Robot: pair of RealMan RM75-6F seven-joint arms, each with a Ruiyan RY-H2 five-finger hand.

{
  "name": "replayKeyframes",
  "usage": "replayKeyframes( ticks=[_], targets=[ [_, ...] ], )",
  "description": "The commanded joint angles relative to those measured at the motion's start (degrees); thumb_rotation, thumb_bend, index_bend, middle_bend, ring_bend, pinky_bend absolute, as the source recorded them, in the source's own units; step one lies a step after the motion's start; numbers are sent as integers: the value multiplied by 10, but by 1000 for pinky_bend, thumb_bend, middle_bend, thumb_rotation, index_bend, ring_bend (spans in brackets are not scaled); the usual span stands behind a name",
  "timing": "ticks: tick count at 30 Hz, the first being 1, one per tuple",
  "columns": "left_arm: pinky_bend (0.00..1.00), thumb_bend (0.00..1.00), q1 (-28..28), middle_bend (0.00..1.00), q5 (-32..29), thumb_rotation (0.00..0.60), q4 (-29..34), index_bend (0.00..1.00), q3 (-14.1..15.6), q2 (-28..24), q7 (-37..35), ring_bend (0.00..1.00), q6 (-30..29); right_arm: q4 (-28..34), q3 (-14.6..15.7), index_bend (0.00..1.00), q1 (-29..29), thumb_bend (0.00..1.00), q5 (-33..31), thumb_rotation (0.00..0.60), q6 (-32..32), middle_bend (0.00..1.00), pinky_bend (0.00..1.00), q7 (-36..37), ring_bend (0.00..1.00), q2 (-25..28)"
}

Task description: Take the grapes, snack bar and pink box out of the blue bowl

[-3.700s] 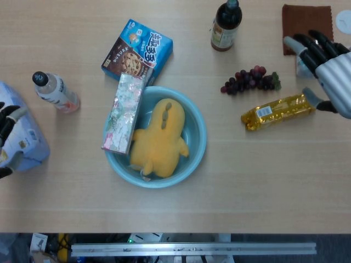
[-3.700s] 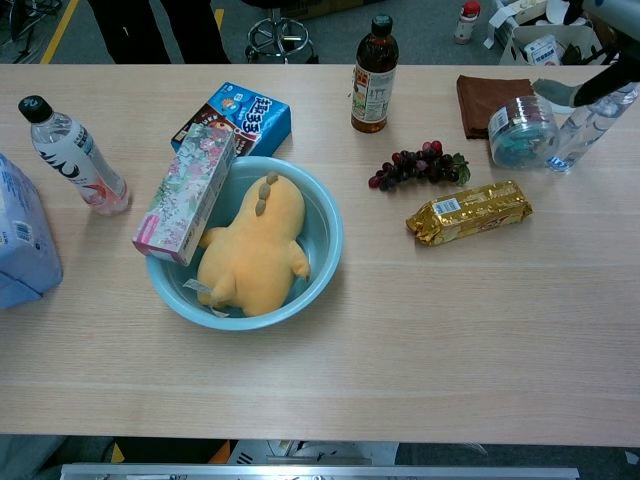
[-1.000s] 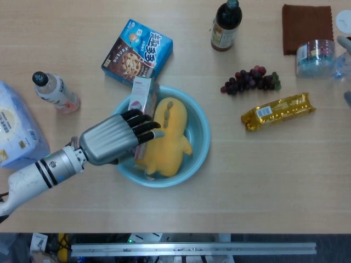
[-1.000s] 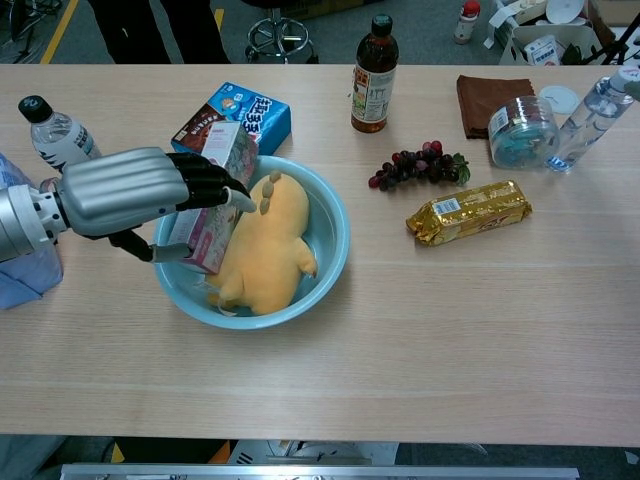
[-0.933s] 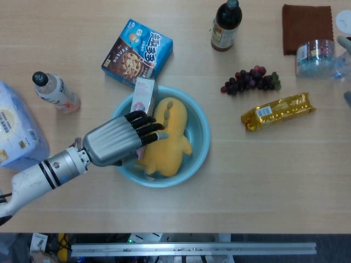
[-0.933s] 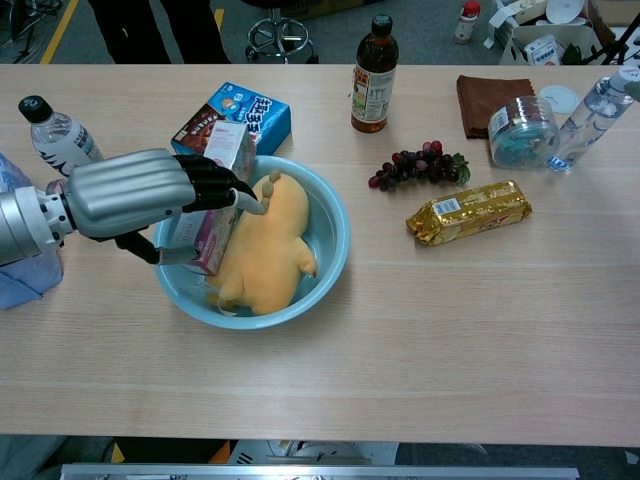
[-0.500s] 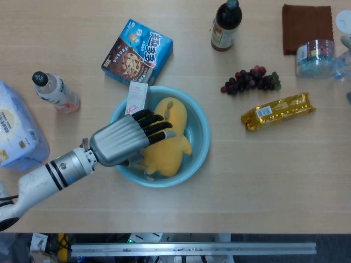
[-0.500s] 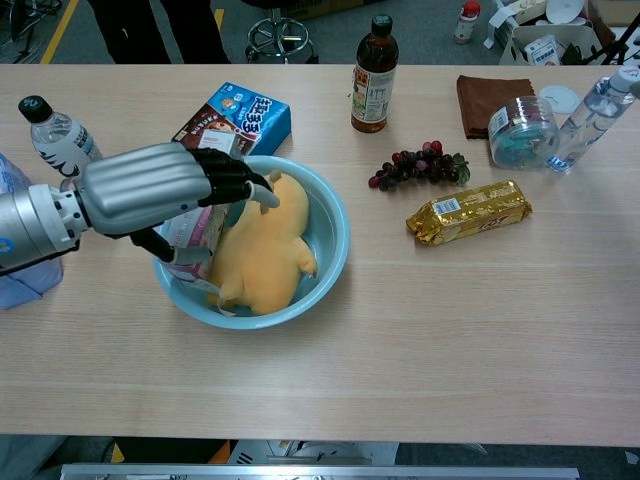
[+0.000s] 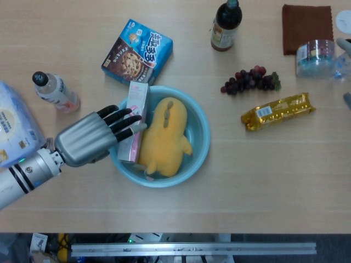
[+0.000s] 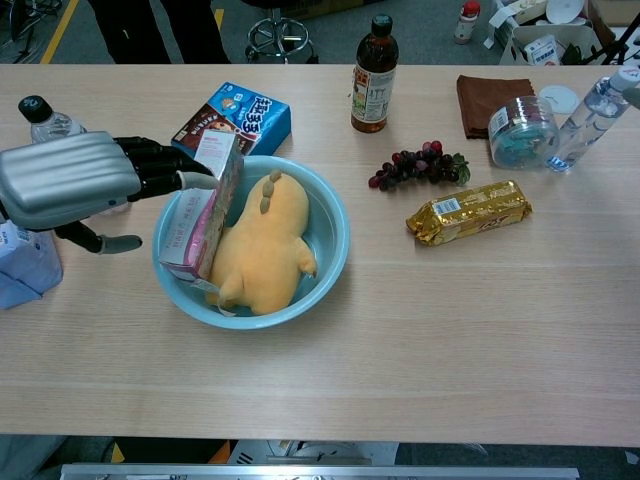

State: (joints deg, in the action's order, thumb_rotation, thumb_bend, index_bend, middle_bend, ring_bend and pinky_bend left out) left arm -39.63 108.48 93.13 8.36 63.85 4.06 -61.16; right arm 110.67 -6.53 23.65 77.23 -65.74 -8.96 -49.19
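The blue bowl (image 9: 201, 147) (image 10: 332, 259) holds a yellow plush toy (image 9: 164, 137) (image 10: 260, 245) and the pink box (image 9: 135, 123) (image 10: 203, 207). The box stands on its long edge against the bowl's left wall. My left hand (image 9: 92, 140) (image 10: 78, 181) is just left of the bowl with its fingers stretched out. Its fingertips (image 10: 190, 180) touch the box's side and the thumb is held apart, gripping nothing. The grapes (image 9: 252, 80) (image 10: 418, 165) and the gold snack bar (image 9: 278, 111) (image 10: 470, 212) lie on the table right of the bowl. Of my right hand only slivers show at the right edge (image 9: 347, 99).
A blue cookie box (image 9: 137, 50) lies behind the bowl. A water bottle (image 9: 55, 91) and a tissue pack (image 9: 13, 129) are at the left. A brown bottle (image 9: 225, 25), brown cloth (image 9: 307, 27), plastic tub (image 9: 315, 55) and clear bottle (image 10: 590, 110) stand at the back right.
My left hand has let go of the pink box and drawn back left out of the bowl. The box now stands on edge against the left wall.
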Motion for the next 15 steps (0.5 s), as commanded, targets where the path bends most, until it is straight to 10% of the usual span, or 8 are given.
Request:
replayKeyframes(
  ticks=[1,15],
  targets=[
    [198,297,-11,86,33,600,-27,64,6,8,-2,94,-9,2,0,0,-1,292,-1,600,-1,136,320,-2,95,2],
    [198,297,-53,85,108,600,-104,69,22,21,-16,94,-24,14,-3,0,-5,292,-16,600,-3,138,320,-21,99,1]
  ],
)
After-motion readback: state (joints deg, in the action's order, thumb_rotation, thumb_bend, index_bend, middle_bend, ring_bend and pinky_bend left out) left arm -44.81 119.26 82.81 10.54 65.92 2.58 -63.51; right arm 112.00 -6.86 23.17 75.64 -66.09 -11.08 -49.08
